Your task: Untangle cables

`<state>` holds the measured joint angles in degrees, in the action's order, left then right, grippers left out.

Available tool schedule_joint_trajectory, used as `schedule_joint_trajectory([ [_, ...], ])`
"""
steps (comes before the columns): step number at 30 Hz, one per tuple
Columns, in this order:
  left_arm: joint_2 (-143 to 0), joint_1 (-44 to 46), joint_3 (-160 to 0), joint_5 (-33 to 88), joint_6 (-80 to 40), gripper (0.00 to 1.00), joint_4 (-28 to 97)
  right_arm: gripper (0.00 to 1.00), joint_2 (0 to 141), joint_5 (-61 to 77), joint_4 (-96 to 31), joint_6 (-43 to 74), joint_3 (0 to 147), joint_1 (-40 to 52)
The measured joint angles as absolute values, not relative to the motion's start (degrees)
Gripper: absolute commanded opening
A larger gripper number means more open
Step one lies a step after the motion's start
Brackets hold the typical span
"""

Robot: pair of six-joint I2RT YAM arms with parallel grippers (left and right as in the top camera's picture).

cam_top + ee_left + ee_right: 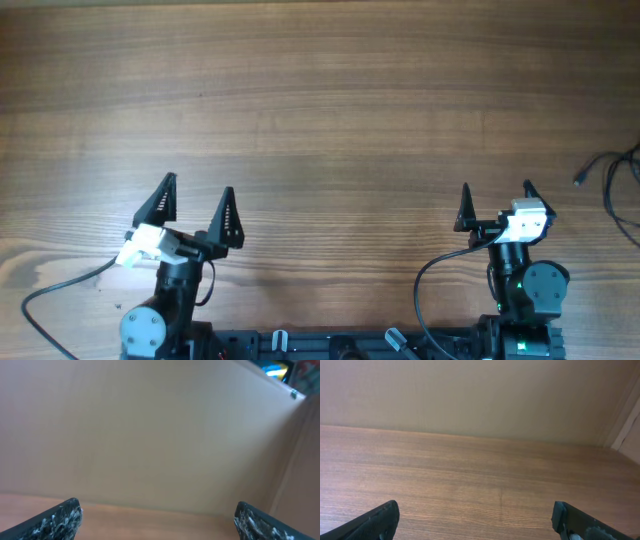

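Note:
Dark cables (618, 185) lie at the far right edge of the wooden table (320, 100) in the overhead view, mostly cut off by the frame; one loose end with a plug points left. My left gripper (198, 198) is open and empty near the table's front left. My right gripper (496, 194) is open and empty near the front right, to the left of the cables and apart from them. In the left wrist view the open fingers (157, 517) frame bare table and wall. In the right wrist view the open fingers (476, 517) frame bare table.
A beige wall (480, 395) stands behind the table's far edge in both wrist views. The arms' own black cables (60, 290) trail off the front edge by their bases.

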<state>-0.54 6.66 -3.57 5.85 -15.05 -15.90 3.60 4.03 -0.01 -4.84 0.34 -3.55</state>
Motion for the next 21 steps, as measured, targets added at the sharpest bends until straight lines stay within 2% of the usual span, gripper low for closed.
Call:
schedule_joint_trajectory([
  [8, -0.5, 6.6, -0.8, 3.7, -15.0, 1.00, -12.3, 1.00, 3.6, 4.0, 0.0, -4.8, 0.3, -3.6],
  [21, -0.5, 6.6, -0.6, 1.3, -14.8, 1.00, 3.3, 1.00, 3.6, 4.0, 0.0, -4.8, 0.3, -3.6],
])
